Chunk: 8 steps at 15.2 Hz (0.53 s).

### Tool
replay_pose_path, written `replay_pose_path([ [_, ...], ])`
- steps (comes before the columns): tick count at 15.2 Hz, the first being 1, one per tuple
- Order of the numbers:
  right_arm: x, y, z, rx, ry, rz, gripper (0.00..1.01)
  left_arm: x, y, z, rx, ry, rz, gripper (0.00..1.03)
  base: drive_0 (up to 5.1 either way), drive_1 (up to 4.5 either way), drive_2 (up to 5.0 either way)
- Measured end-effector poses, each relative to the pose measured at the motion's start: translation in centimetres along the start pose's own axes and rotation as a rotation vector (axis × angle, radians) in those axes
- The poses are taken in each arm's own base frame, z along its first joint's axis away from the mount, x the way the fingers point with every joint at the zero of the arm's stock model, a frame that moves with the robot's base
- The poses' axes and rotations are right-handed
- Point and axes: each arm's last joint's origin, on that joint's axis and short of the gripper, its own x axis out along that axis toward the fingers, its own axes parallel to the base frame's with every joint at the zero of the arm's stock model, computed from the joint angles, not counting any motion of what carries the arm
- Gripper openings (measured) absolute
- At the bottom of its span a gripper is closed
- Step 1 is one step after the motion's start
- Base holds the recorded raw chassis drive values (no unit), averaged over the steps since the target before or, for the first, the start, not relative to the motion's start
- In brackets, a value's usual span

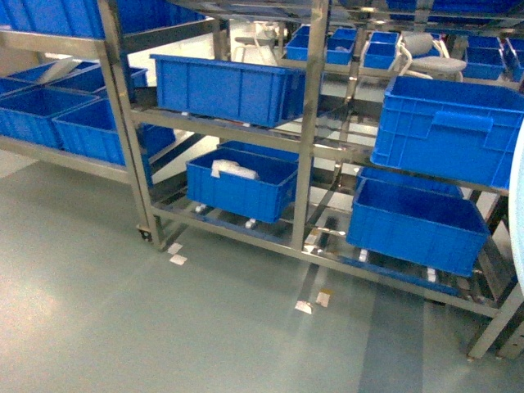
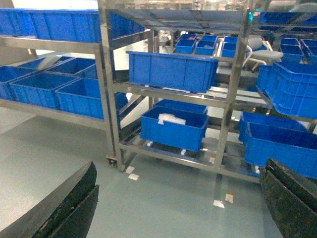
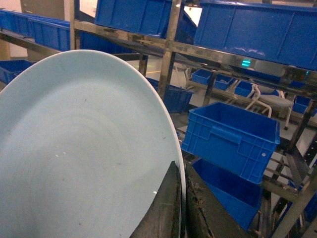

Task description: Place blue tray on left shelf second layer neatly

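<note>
The blue tray (image 3: 84,148), pale, round and shallow, fills the left half of the right wrist view, standing on edge. My right gripper (image 3: 181,171) is shut on its rim, one black finger on each side. In the head view only a pale sliver of the tray (image 1: 518,188) shows at the right edge. The left shelf's second layer (image 1: 57,155) (image 2: 49,110) is a steel tier at the far left, filled with dark-blue bins. My left gripper (image 2: 181,168) hangs open over the floor with nothing between its fingers (image 2: 74,198).
Straight ahead stands a steel rack (image 1: 303,147) on castors, with a blue crate (image 1: 229,86) on its middle tier, another (image 1: 241,184) below and two (image 1: 446,127) in the right bay. Paper scraps (image 1: 311,304) lie on the grey floor.
</note>
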Motion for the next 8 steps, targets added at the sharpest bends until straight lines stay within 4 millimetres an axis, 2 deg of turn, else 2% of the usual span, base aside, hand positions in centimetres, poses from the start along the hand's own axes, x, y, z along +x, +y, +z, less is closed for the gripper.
replay_pose_path([
  [8,0.00,0.00,0.00,0.000,0.000,0.000,0.02,0.00,-0.01,-0.01,0.000,0.002,0.000,0.98,-1.6,-1.64,-1.6],
])
